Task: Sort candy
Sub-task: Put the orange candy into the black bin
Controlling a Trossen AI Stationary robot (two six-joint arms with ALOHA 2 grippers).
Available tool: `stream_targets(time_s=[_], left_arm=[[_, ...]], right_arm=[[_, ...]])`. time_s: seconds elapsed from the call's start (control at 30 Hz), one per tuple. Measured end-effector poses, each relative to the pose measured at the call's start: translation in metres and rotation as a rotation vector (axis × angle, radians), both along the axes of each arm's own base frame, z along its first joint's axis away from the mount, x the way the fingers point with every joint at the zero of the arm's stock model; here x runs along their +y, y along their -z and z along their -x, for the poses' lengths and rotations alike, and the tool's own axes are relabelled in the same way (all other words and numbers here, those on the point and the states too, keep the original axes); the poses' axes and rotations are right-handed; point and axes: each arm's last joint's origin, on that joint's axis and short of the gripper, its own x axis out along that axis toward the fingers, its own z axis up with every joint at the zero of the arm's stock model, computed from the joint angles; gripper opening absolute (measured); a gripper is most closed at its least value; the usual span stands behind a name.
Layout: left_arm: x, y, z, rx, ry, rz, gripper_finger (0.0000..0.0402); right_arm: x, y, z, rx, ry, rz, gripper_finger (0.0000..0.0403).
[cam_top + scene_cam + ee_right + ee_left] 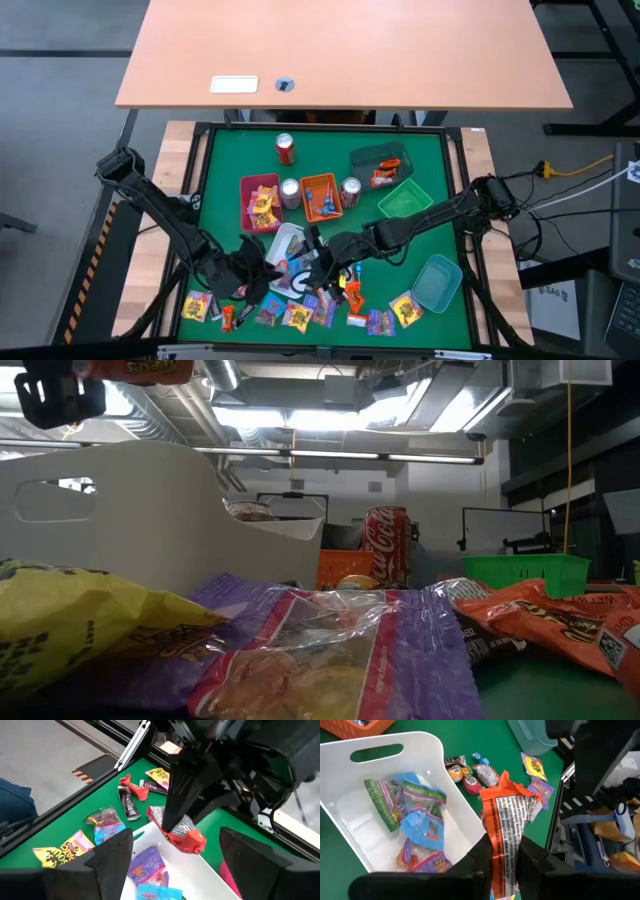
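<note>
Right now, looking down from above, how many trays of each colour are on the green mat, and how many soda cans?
White tray: 1
Red tray: 1
Orange tray: 1
Dark green tray: 1
Bright green tray: 1
Teal tray: 1
Soda cans: 3
Total: 9

Overall light: bright, even and white in the high view, with soft, short shadows under the arms on the green mat (230, 150).
Source: long ceiling strip lights (330, 415), seen in the low view, blown out to white.
Glare: sheen on the clear wrapper (330, 615) of the nearest candy.
Blur: near candy in the low view is soft; wrist views blur the dark fingers (107, 865) at the frame edge.
Backlight: the white tray (150, 510) looks grey against the lamps.
</note>
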Motion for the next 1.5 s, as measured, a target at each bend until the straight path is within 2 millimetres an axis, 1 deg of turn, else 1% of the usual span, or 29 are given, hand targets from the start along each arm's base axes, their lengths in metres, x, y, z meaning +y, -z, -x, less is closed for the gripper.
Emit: stream_targets(time_s=[0.23, 0.4, 0.57, 0.73, 1.2, 1.5], left_arm=[[0.002, -0.005, -0.008, -0.06, -0.024, 0.051, 0.0052], [0.003, -0.007, -0.01, -0.082, -0.034, 0.068, 0.0052], [0.004, -0.008, -0.011, -0.085, -0.035, 0.071, 0.0052], [0.004, -0.008, -0.011, -0.086, -0.036, 0.071, 0.0052], [0.008, -0.009, -0.015, -0.099, -0.06, 0.081, 0.0052], [0.01, -0.009, -0.016, -0.098, -0.068, 0.079, 0.0052]], right_arm=[[-0.007, 0.007, -0.007, -0.017, -0.004, 0.037, 0.0288], [-0.008, 0.013, -0.012, -0.02, -0.004, 0.043, 0.0286], [-0.008, 0.013, -0.012, -0.034, -0.029, 0.076, 0.0286], [-0.007, 0.012, -0.012, -0.042, -0.045, 0.067, 0.028], [-0.007, 0.012, -0.012, -0.041, -0.044, 0.068, 0.0173], [-0.008, 0.012, -0.012, -0.038, -0.01, 0.085, 0.0124]])
